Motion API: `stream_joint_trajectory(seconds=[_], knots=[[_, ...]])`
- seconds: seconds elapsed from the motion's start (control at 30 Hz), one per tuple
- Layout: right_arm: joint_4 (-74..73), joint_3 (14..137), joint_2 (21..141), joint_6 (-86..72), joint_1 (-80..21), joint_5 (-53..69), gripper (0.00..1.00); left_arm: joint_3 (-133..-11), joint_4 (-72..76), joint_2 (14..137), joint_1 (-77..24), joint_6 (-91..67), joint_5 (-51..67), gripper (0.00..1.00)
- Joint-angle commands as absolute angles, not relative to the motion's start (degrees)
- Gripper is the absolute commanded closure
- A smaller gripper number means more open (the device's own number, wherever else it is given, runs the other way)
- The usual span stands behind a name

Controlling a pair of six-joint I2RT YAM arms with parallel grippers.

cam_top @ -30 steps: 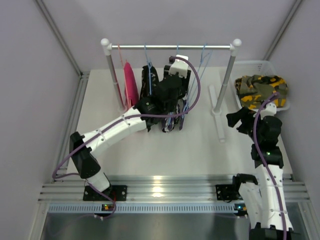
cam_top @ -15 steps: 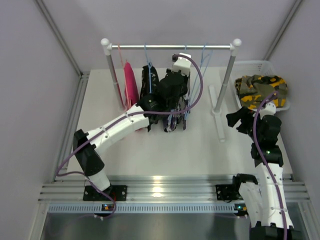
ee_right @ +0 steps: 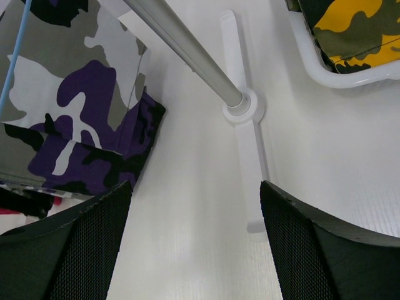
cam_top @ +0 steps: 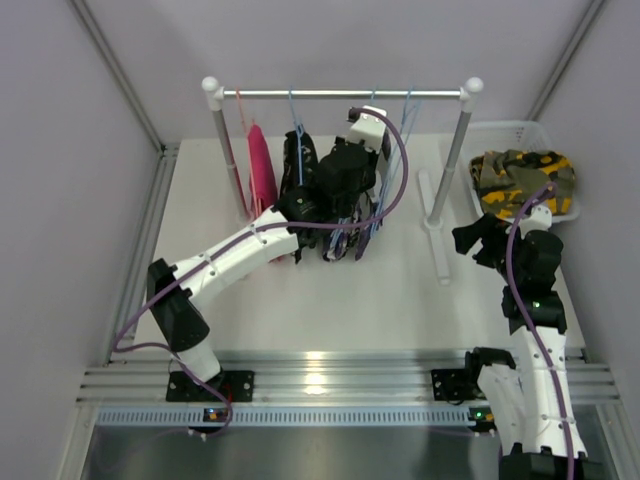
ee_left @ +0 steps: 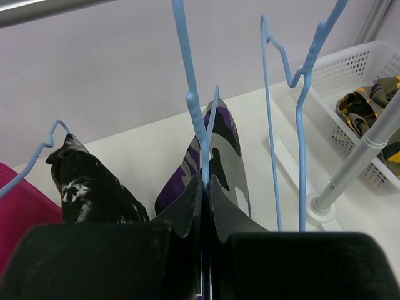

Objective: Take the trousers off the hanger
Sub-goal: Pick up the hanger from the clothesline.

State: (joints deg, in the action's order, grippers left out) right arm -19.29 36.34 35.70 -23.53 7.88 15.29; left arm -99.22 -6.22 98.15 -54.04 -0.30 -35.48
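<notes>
Purple-white-black camouflage trousers (ee_left: 225, 147) hang on a blue hanger (ee_left: 199, 119) under the rail. My left gripper (ee_left: 205, 183) is shut on that hanger's wire just above the cloth; from above it (cam_top: 350, 170) sits over the same trousers (cam_top: 345, 240). To their left hang the black white-printed trousers (cam_top: 297, 160) and the hot pink trousers (cam_top: 262, 170). Yellow-olive camouflage trousers (cam_top: 525, 180) lie in the white basket (cam_top: 500, 130). My right gripper (ee_right: 194, 244) is open over bare table right of the rack, holding nothing.
The rack's rail (cam_top: 340, 94) spans two white-capped posts. The right post (ee_right: 187, 53) and its flat foot (ee_right: 247, 156) stand between my right gripper (cam_top: 475, 240) and the hanging trousers. An empty blue hanger (ee_left: 300, 125) hangs right of the gripped one. Grey walls enclose the table.
My left gripper's jaws have gone from apart to shut on the blue hanger wire, and the wrist has shifted slightly right. The right arm has not moved.
</notes>
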Motion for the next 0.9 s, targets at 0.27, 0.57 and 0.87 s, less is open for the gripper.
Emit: stream_joint_trajectory(seconds=[0.27, 0.57, 0.87], knots=[[-15.5, 36.8, 34.8, -22.6, 7.1, 15.3, 0.18, -104.7, -0.5, 95.9, -54.1, 2.9, -37.3, 1.0], [-15.1, 36.5, 34.6, -23.1, 7.1, 15.7, 0.18, -104.9, 4.1, 94.8, -54.1, 4.7, -37.2, 1.0], [-15.0, 36.4, 34.8, -23.0, 7.1, 15.7, 0.18, -106.9, 6.2, 95.3, -54.1, 6.4, -37.9, 1.0]])
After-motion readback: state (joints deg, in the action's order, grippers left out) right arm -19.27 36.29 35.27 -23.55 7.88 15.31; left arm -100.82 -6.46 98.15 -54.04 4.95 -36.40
